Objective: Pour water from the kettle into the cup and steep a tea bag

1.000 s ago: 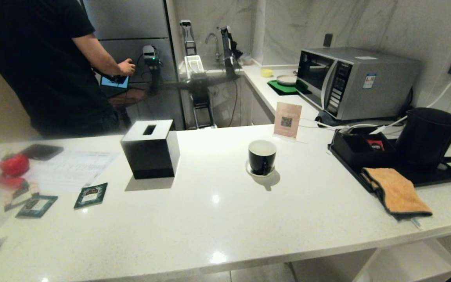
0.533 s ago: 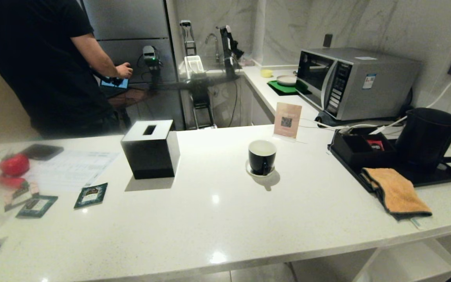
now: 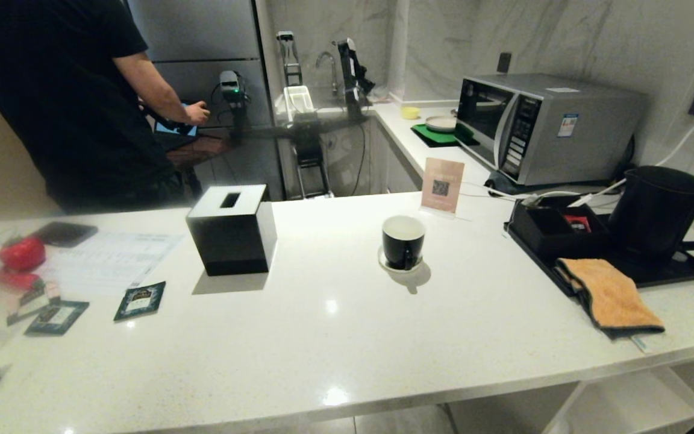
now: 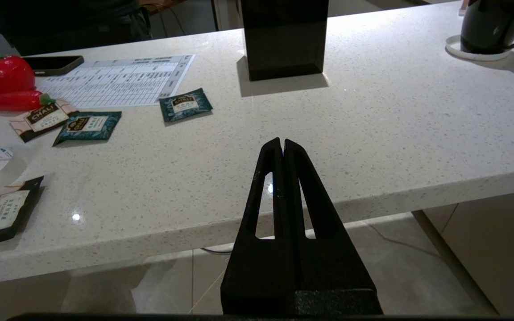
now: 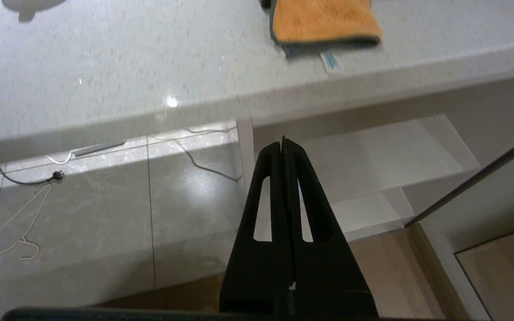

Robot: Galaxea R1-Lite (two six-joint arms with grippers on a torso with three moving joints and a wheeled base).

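A: What's around the cup [image 3: 403,242]?

B: It sits on its saucer mid-counter [image 3: 347,337], handle toward me. A black tissue box [image 3: 232,229] is to its left, a small sign card [image 3: 442,185] behind it, a black caddy between it and the kettle [image 3: 660,211]. The kettle stands upright on the black tray [image 3: 678,274], handle right, spout left, orange cloth [image 3: 609,295] draped over the tray's front edge.

A: Grippers?

B: My left gripper [image 4: 283,143] is pressed together, empty, off the counter's front edge; right gripper [image 5: 283,141] likewise, below the counter near the cloth. Since a second ago the person's hand [image 3: 197,113] and my right gripper shifted
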